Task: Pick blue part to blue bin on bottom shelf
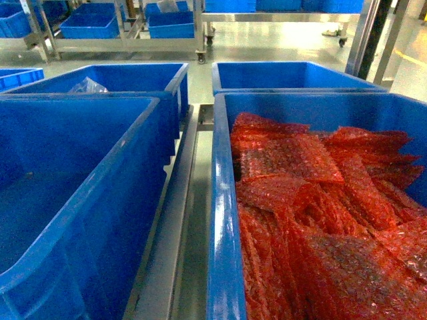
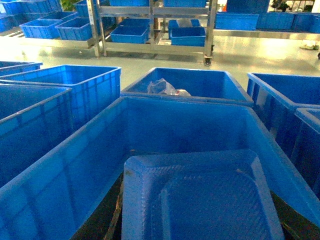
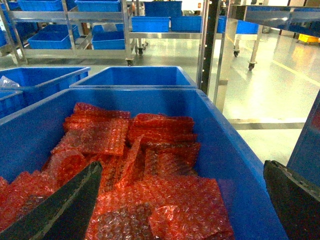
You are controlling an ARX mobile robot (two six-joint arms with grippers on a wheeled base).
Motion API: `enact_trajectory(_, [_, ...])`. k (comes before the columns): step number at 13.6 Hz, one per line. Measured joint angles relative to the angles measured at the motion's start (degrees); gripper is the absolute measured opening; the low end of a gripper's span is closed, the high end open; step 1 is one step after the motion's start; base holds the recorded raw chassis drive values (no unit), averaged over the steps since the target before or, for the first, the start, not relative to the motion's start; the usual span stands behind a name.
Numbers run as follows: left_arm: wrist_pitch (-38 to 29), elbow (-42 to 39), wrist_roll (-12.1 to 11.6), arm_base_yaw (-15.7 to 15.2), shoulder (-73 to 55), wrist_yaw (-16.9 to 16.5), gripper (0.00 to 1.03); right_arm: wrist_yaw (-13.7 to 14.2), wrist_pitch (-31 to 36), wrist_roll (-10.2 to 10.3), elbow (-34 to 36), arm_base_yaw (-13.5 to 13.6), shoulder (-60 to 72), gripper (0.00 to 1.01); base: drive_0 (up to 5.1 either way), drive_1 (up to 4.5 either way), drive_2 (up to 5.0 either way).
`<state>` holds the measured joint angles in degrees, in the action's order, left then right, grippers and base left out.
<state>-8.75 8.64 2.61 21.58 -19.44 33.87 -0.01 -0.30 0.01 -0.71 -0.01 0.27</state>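
Right gripper open, over red bubble-wrap

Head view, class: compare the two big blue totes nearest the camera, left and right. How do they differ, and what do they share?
1. The left tote looks bare inside in the head view; the right tote holds red bubble-wrap sheets.
2. The left wrist view shows a blue tray-like piece in the left tote; no such piece shows in the right tote.

Shared: both are bright blue, glossy, rectangular, open-topped, side by side.
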Motion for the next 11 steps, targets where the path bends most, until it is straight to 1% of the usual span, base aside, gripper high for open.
enact_trajectory(10, [0.0,0.0,0.0,0.0,0.0,0.0,0.43,0.0,0.0,0.0,0.0,0.0,0.0,0.98,0.0,0.0,0.0])
enact_trajectory(11, [0.8,0.1,0.0,0.1,-0.1,0.3,0.43,0.0,0.0,0.0,0.0,0.0,0.0,0.98,0.0,0.0,0.0])
